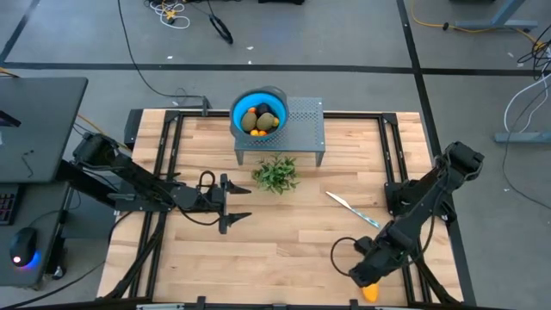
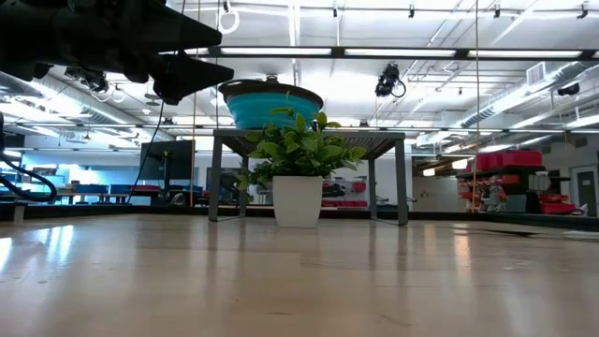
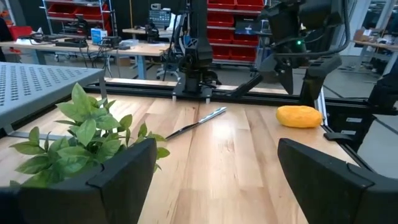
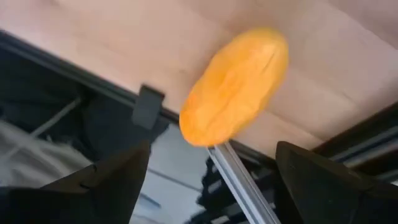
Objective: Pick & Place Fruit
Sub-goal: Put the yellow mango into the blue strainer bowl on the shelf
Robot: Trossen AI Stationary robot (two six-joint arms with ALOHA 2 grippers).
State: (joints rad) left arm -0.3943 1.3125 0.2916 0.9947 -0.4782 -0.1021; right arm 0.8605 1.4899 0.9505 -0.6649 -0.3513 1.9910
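Note:
A blue bowl (image 1: pixel 258 116) holding several small fruit pieces stands on a grey perforated stand (image 1: pixel 301 129) at the table's far side. A larger yellow oblong fruit (image 4: pixel 236 84) lies on the wood at the near right corner, by the table's frame rail; the high view shows the same fruit (image 1: pixel 370 293). My right gripper (image 1: pixel 366 274) hangs open just above it, pointing steeply down, fingers clear of it. My left gripper (image 1: pixel 245 203) is open and level at mid-table, left of centre, holding nothing.
A leafy plant in a white pot (image 1: pixel 275 174) stands in front of the stand, close to my left gripper. A thin white knife with a blue handle (image 1: pixel 353 209) lies right of centre. Black frame rails (image 1: pixel 413 275) border the table's sides.

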